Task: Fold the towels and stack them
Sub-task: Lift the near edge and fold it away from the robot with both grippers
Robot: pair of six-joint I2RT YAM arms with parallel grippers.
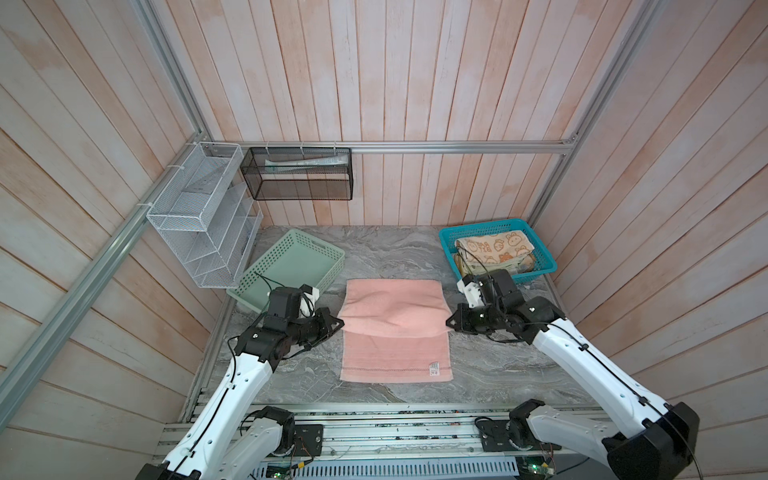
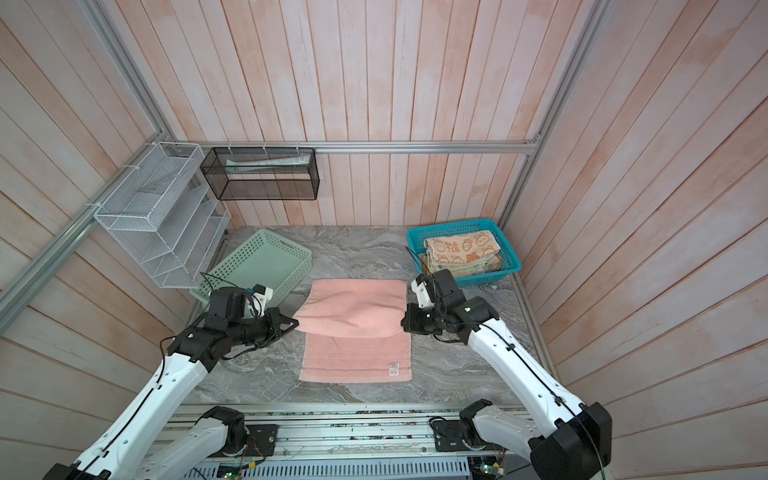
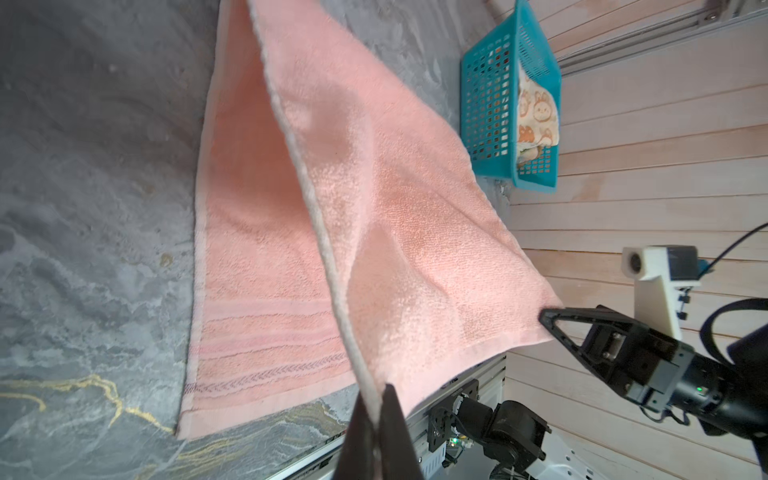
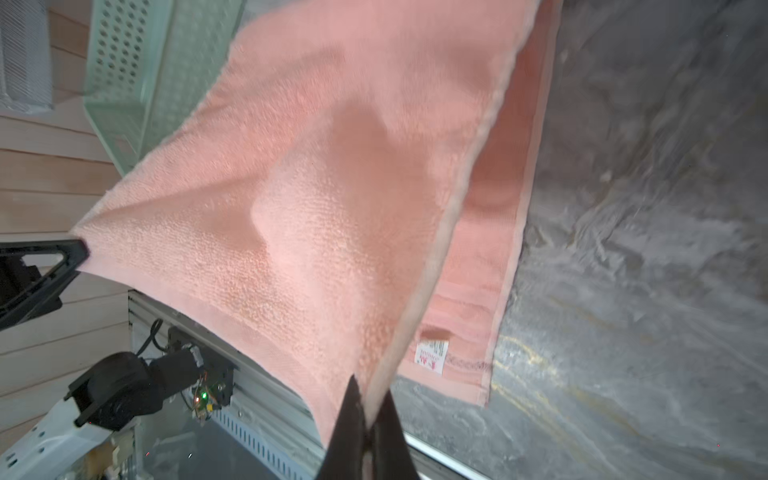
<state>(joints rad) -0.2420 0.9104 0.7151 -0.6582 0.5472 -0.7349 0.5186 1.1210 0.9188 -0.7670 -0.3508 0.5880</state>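
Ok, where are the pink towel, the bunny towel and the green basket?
pink towel (image 1: 395, 357): in a top view, on its flat near half.
bunny towel (image 1: 494, 245): in a top view, on its printed top face.
mint-green basket (image 1: 266, 259): in a top view, on its left wall.

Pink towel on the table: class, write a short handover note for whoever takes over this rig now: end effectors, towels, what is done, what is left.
Left end effector: shut on a corner of the salmon pink towel.
Right end effector: shut on the other corner of the same edge.
Towels: the pink one's held edge hangs over its middle; its near half lies flat on the table. The bunny towel tops other cloths in the teal basket.
Done: first fold half made.
Left: lay that edge on the near edge, finish folding, then fold and stack the rest.
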